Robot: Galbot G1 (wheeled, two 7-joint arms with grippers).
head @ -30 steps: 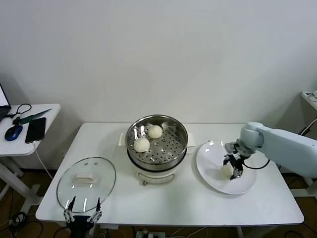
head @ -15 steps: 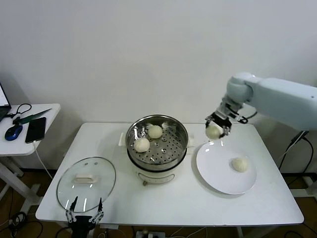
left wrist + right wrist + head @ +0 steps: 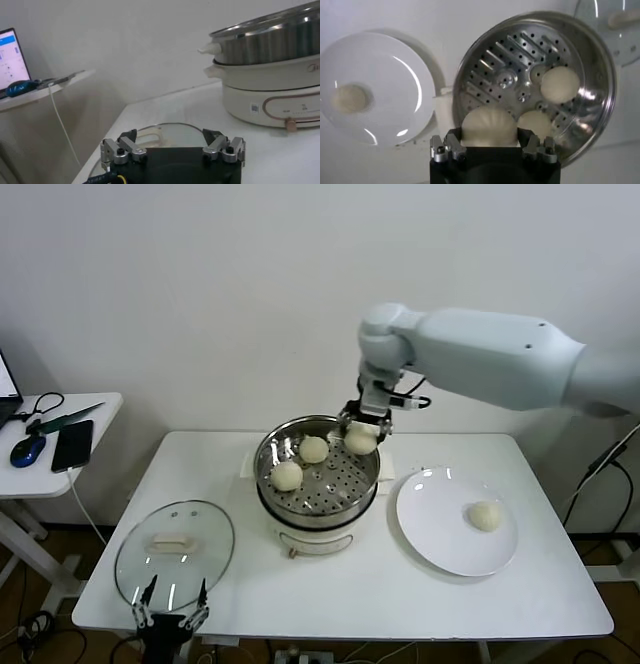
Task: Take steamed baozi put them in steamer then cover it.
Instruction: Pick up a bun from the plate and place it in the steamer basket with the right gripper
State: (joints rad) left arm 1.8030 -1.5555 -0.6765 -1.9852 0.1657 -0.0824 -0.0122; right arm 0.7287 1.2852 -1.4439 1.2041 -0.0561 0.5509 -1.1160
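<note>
Head view showed the right pincer [image 3: 361, 430] pinching a bun [image 3: 360, 441] (soft, easily dented; hold its sides lightly) above the steamer [image 3: 317, 469]; the left pincer [image 3: 168, 618] hung spread.

Baozi [image 3: 361, 441]: pale cream-white, plain
Steamer [image 3: 318, 446]: shiny silver steel, floor dotted with dark holes; base white
Cover [image 3: 174, 555]: clear glass, white handle
Plate [image 3: 440, 529]: plain white
Right gripper [image 3: 364, 428]: black
Table [image 3: 380, 599]: white
</note>
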